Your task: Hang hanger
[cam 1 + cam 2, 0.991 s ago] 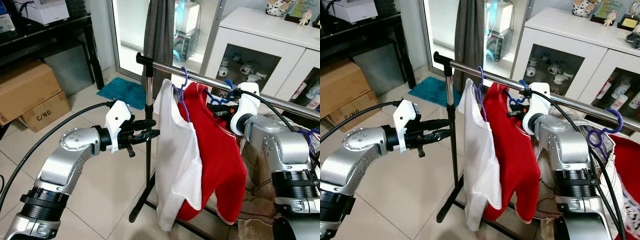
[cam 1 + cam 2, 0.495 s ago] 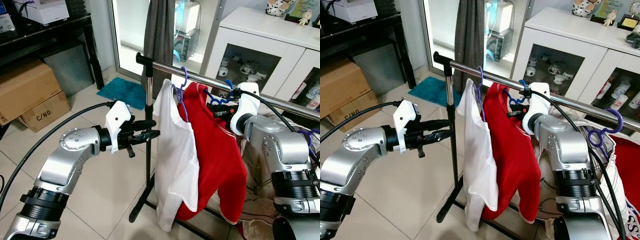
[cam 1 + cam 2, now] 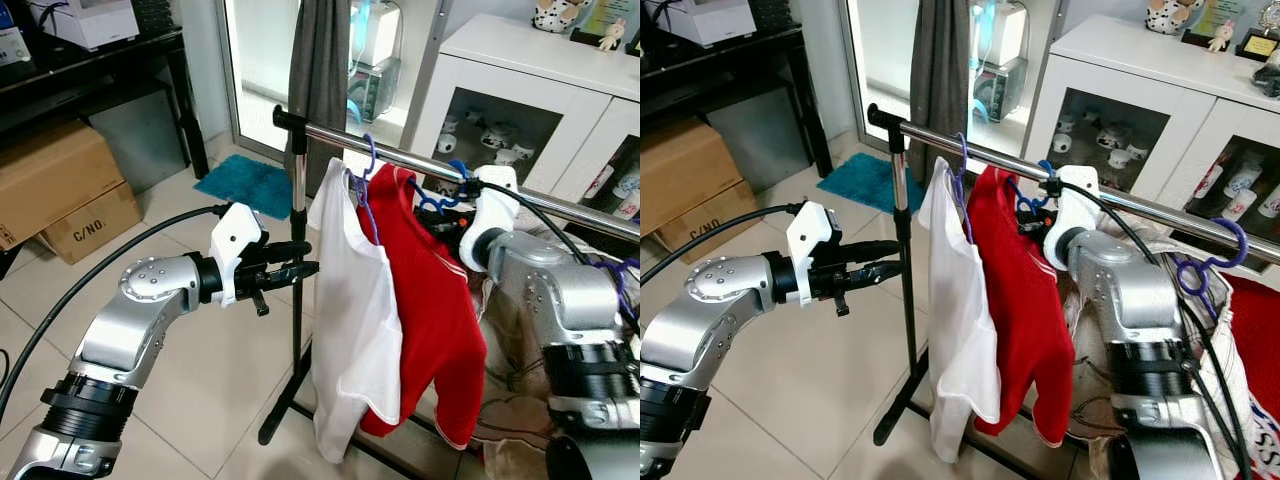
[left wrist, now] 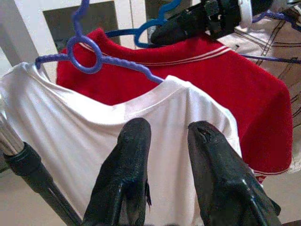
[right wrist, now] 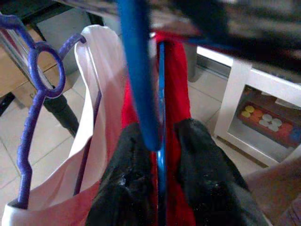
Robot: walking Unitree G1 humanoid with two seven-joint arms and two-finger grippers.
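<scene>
On the chrome rail (image 3: 400,158), a blue hanger (image 3: 432,203) carrying a red shirt (image 3: 430,310) was between the right gripper's parted fingers. Left of it, a white shirt (image 3: 350,320) was hung. The left gripper (image 4: 165,136) was held slightly parted, empty, near the rack post (image 3: 297,230).

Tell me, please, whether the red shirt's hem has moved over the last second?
Yes. The red shirt has swung slightly: its hem hangs closer to the rack's upright pole and a little higher than before, while the right gripper is open around its blue hanger.
</scene>
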